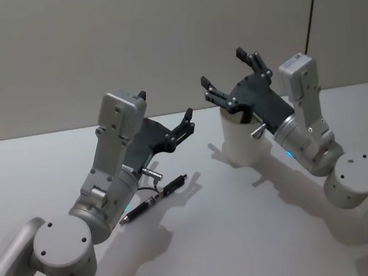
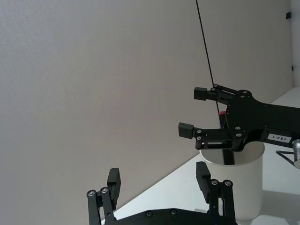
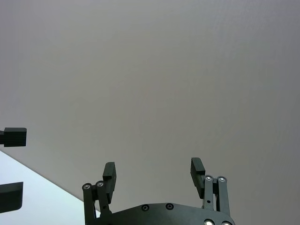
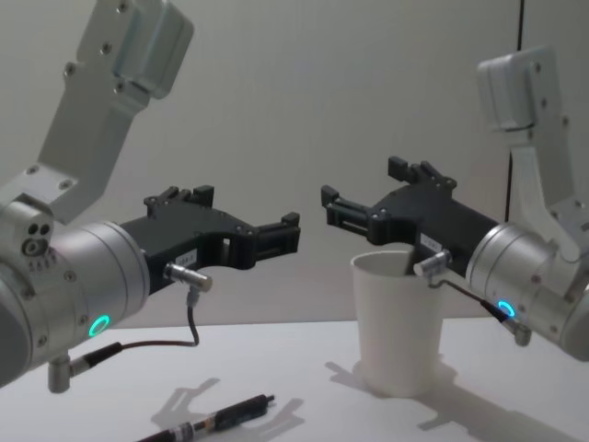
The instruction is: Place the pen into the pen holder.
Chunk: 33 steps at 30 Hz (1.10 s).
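The right gripper (image 1: 223, 69) hangs just over the plain white paper cup (image 1: 240, 147), so part of the cup's rim is hidden in the head view. In the chest view, one end of the thin black pen (image 4: 221, 419) is cut off at the picture's bottom edge. The pen lies flat on the white table (image 1: 245, 236), under and a little beside the left gripper (image 1: 165, 107), which hangs in the air above it and does not touch it. The cup stands upright on the robot's right side, well apart from the pen. Both grippers have their fingers spread wide and hold nothing.
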Tool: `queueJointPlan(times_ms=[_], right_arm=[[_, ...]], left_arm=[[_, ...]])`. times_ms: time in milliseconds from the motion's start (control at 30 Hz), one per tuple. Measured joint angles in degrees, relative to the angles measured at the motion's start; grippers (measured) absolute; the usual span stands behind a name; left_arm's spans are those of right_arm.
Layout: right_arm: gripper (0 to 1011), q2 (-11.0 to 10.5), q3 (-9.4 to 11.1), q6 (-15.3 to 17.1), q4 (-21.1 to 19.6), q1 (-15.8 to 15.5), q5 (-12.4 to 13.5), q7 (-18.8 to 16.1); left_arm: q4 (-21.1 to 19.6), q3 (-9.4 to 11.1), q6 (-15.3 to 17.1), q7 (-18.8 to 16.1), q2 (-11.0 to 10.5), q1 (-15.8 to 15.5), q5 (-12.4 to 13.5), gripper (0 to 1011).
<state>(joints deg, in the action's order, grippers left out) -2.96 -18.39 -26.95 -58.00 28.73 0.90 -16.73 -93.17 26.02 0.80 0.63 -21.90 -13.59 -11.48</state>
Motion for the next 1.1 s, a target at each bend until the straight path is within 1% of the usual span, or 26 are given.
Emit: queueJointPlan(times_ms=[33, 167, 300, 400, 433, 500, 533, 700, 733, 767, 833, 1100], right_arm=[[1000, 0.0, 0.0, 0.1, -0.2, -0.1, 0.1, 0.0], [1001, -0.4, 0.3, 0.8, -1.6, -0.6, 1.0, -0.2], [1001, -1.0, 0.9, 2.3, -4.1, -1.5, 2.3, -0.4], [1001, -1.8, 1.4, 4.0, -7.0, -2.7, 3.6, -0.4], [1001, -1.8, 1.4, 4.0, -7.0, -2.7, 3.6, -0.4], [1001, -2.3, 1.7, 4.9, -8.8, -3.4, 4.2, -0.3], [1001, -2.6, 1.9, 5.5, -10.1, -4.0, 4.6, -0.2], [1001, -3.7, 2.4, 7.6, -13.9, -5.9, 6.0, 0.4], [1001, -4.1, 2.6, 8.3, -15.3, -6.6, 6.4, 0.6], [1001, -4.1, 2.6, 8.3, -15.3, -6.6, 6.4, 0.6], [1001, -4.7, 2.8, 9.4, -17.2, -7.7, 7.0, 0.9], [1001, -5.0, 2.9, 10.0, -17.9, -8.3, 7.3, 1.3]], left_arm=[[0.0, 0.0, 0.0, 0.0, 0.0, 0.0, 0.0, 1001], [0.0, 0.0, 0.0, 0.0, 0.0, 0.0, 0.0, 1001], [0.0, 0.0, 0.0, 0.0, 0.0, 0.0, 0.0, 1001], [0.0, 0.0, 0.0, 0.0, 0.0, 0.0, 0.0, 1001], [0.0, 0.0, 0.0, 0.0, 0.0, 0.0, 0.0, 1001], [0.0, 0.0, 0.0, 0.0, 0.0, 0.0, 0.0, 1001], [0.0, 0.0, 0.0, 0.0, 0.0, 0.0, 0.0, 1001], [0.0, 0.0, 0.0, 0.0, 0.0, 0.0, 0.0, 1001], [0.0, 0.0, 0.0, 0.0, 0.0, 0.0, 0.0, 1001], [0.0, 0.0, 0.0, 0.0, 0.0, 0.0, 0.0, 1001], [0.0, 0.0, 0.0, 0.0, 0.0, 0.0, 0.0, 1001], [0.0, 0.0, 0.0, 0.0, 0.0, 0.0, 0.0, 1001]])
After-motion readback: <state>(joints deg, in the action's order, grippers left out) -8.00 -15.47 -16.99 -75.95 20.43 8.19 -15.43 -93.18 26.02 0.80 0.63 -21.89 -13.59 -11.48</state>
